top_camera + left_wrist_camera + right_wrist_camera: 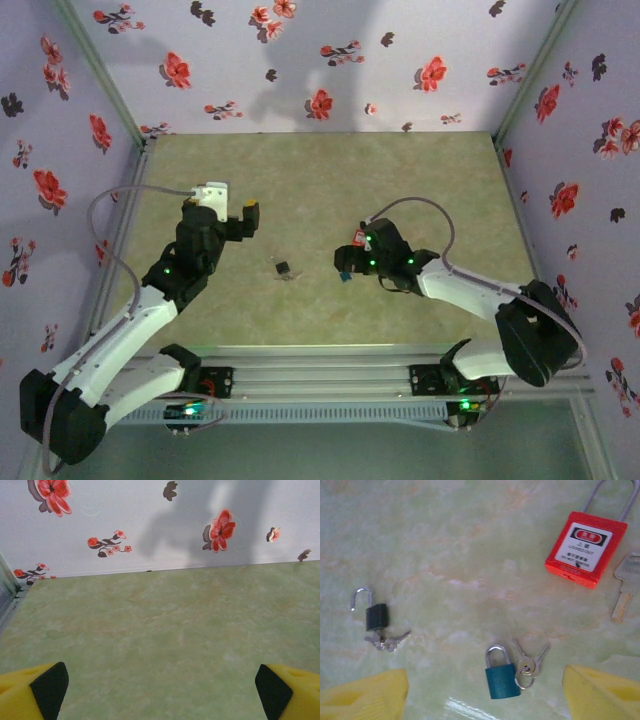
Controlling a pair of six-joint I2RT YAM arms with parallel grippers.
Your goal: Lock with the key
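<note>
A small teal padlock with its shackle pushed in lies flat on the green table, two keys on a ring touching its right side. My right gripper hovers over it, open, its yellow fingers wide apart on either side and holding nothing. A black padlock with its shackle swung open lies to the left, with keys at its base. From above, the right gripper is at table centre. My left gripper stands open over bare table, and its fingers hold nothing.
A red lockout padlock with a long shackle lies at the upper right, a loose key beside it. The black padlock sits between the two arms. Flowered walls close in the table on three sides.
</note>
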